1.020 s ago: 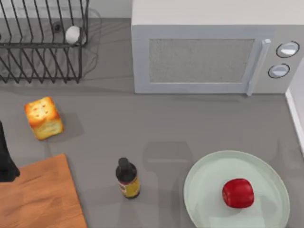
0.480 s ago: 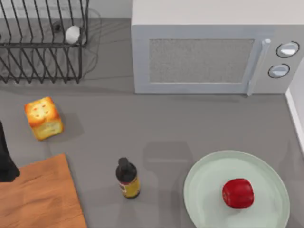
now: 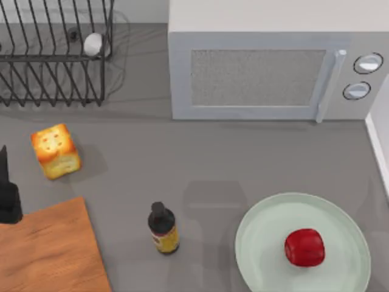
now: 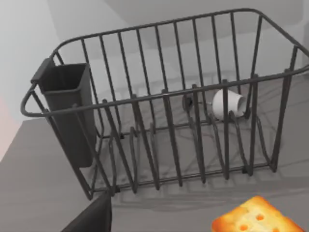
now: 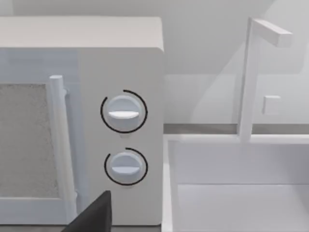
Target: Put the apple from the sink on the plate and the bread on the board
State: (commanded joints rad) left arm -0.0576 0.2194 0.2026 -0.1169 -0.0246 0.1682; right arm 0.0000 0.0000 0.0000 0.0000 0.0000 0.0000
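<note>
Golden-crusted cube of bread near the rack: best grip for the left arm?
Come from above and close across two opposite pale side faces of the golden-crusted cube of bread, which sits rotated, so turn the wrist to match. The left gripper is close by at the table's left edge, beside the orange-brown wooden board.

The left gripper (image 3: 7, 198) is seen from above as a matte black, blocky body tapering into a thin dark finger (image 3: 3, 159), with no markings, screws or cables made out, and a similar flat black wedge-shaped finger (image 5: 94, 215) is seen in each wrist view.
</note>
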